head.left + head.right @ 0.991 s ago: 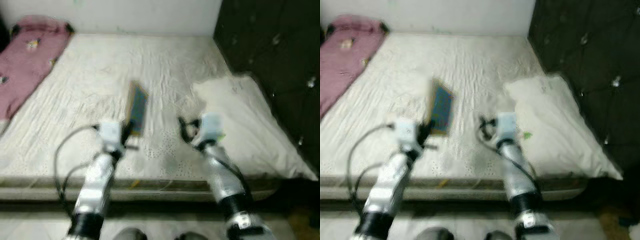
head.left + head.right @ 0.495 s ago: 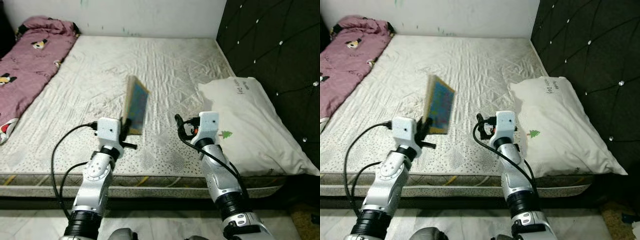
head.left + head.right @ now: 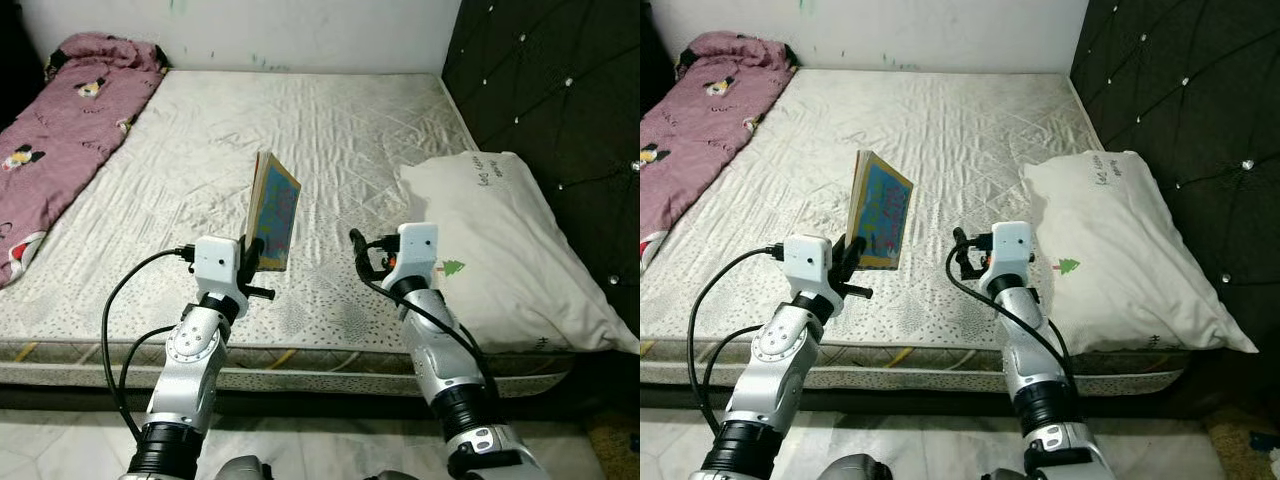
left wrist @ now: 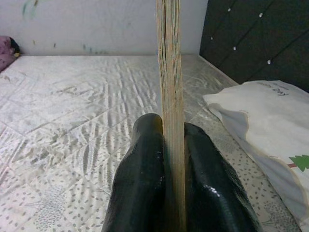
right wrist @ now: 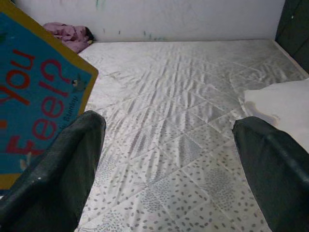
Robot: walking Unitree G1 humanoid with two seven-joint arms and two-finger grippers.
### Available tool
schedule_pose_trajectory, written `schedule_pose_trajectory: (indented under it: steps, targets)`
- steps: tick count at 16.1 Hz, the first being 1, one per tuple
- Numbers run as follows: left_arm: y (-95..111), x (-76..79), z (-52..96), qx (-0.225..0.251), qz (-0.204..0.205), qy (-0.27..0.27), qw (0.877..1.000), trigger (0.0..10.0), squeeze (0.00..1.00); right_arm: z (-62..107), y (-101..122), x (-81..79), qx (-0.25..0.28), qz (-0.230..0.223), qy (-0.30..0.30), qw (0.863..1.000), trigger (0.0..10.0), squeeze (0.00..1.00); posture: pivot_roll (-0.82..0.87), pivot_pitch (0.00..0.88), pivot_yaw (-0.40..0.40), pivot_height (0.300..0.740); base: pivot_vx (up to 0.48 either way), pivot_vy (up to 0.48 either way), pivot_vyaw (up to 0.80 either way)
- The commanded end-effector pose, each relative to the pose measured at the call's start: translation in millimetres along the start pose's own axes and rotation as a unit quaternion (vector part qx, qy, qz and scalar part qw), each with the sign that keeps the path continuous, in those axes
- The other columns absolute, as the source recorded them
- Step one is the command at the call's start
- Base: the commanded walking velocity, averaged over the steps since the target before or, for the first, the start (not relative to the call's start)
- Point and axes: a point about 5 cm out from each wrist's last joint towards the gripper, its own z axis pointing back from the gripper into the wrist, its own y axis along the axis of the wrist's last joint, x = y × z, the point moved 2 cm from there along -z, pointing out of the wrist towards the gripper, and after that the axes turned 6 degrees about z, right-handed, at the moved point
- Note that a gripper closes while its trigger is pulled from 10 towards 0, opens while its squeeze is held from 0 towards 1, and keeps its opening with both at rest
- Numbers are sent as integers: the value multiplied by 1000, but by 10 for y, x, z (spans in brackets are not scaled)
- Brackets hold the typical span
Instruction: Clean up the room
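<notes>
Book [image 3: 273, 212] stays pinched upright in our left gripper [image 3: 252, 258] at frame centre, above the bed [image 3: 330, 130]; only our view steadied. Right gripper [image 3: 362, 253] hangs spread, empty. We judge carrying comes next.

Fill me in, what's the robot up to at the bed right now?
The robot stands at the edge of the bed. Its left gripper has its fingers shut on the lower edge of a book, holding it upright above the mattress. The right gripper hovers beside it with fingers open, holding nothing. A white pillow lies by the dark headboard, and a pink blanket lies along the far left side.
</notes>
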Motion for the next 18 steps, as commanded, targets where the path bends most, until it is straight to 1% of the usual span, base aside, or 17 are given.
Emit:
schedule_pose_trajectory:
  steps: [1, 7, 9, 16, 18]
  targets:
    - [115, 15, -15, 25, -4, -7, 1000, 10000, 0, 0, 10, 6, 1, 1, 2, 1000, 10000, 0, 101, 0, 8, 740, 337, 0, 0]
    - [119, 12, -18, 26, -4, -8, 1000, 10000, 0, -4, 14, 7, 2, 1, 2, 1000, 10000, 0, 100, 0, 8, 740, 395, 0, 0]
    - [118, 8, -17, 25, -4, -7, 1000, 10000, 0, -5, 15, 9, 2, 1, 1, 1000, 10000, 0, 100, 0, 8, 740, 409, 0, -466]
    - [113, -3, -29, 22, -4, 1, 1000, 10000, 0, -8, 21, 11, 3, -1, 0, 1000, 10000, 0, 102, 0, 9, 740, 0, 0, 0]
    - [85, -24, -36, 14, 0, 11, 1000, 10000, 0, -6, 20, 11, 3, -1, 0, 1000, 10000, 0, 101, 0, 9, 740, 0, 0, 0]
